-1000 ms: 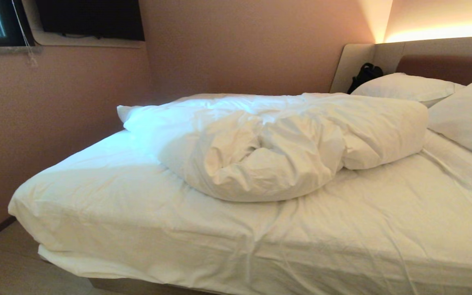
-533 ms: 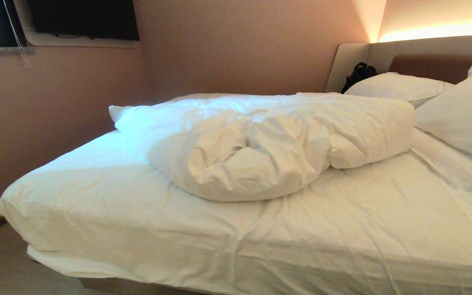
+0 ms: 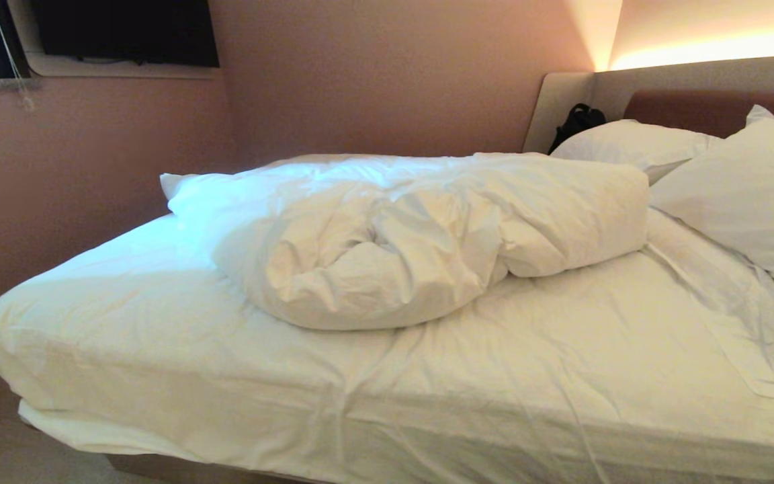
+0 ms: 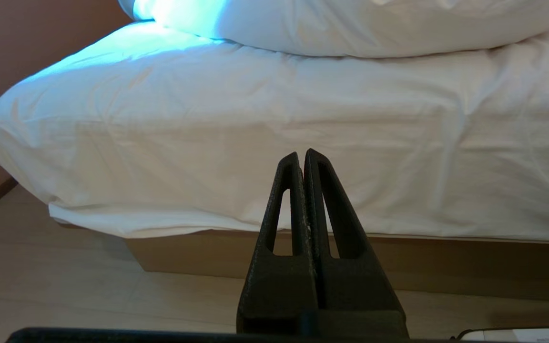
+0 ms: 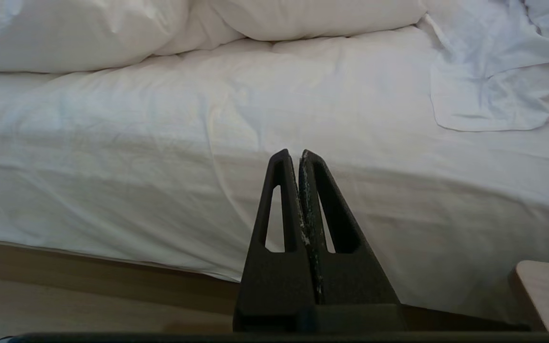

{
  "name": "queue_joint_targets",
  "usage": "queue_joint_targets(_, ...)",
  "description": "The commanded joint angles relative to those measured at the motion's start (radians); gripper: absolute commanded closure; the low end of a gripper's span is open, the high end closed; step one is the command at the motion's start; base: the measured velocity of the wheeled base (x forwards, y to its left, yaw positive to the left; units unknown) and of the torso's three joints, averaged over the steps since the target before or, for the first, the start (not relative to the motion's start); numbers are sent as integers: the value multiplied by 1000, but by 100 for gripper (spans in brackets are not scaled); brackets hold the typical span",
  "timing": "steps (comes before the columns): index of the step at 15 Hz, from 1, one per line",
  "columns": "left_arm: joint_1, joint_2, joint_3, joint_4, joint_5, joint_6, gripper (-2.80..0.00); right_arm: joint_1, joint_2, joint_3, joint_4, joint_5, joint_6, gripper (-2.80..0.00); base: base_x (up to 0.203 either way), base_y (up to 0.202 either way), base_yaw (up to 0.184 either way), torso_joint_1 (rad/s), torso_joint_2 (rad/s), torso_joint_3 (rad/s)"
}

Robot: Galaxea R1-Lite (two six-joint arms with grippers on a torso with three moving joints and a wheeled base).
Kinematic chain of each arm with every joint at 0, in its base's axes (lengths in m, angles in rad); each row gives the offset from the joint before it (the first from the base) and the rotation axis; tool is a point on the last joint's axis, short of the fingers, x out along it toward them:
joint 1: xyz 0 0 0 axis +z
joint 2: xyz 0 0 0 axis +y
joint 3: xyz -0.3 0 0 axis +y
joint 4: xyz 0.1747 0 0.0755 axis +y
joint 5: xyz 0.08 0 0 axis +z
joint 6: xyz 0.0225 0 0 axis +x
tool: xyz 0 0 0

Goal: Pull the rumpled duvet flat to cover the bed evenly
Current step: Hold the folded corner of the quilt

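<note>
Head view: puffy white rumpled duvet (image 3: 414, 235) lying bunched in heap across middle of low white-sheeted bed (image 3: 158, 376), near side left bare; white pillows (image 3: 750, 195) resting by padded headboard. Whole scene sitting further left than half second ago, so camera sliding right, nothing on bed shifting.

Left wrist view: black left gripper (image 4: 301, 155) pointing at mattress side, fingers pressed together, holding nothing.

Right wrist view: black right gripper (image 5: 293, 155) likewise closed, empty, waiting before bed.

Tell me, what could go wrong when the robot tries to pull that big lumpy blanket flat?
The duvet is bunched in a heap mid-bed, its edges folded under, so a claw might pinch only a fold and drag the whole lump. It also lies against the pillows, so a pull could shift them. Both the left claw and right claw are shut, off the bed.
</note>
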Motion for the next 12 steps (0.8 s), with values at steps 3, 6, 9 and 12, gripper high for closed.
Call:
queue_joint_targets(3, 1, 0, 1, -5, -3, -13, 0, 1, 1, 0, 2, 0, 0, 0, 0, 0, 0, 0, 0, 0)
queue_joint_targets(6, 0, 0, 2, -9, 4, -83, 0, 1, 1, 0, 0, 1, 0, 0, 0, 0, 0, 0, 0, 0)
queue_joint_targets(9, 1, 0, 2, -9, 4, -84, 0, 1, 1, 0, 2, 0, 0, 0, 0, 0, 0, 0, 0, 0)
queue_joint_targets(12, 0, 0, 1, -8, 4, -84, 0, 1, 1, 0, 2, 1, 0, 0, 0, 0, 0, 0, 0, 0)
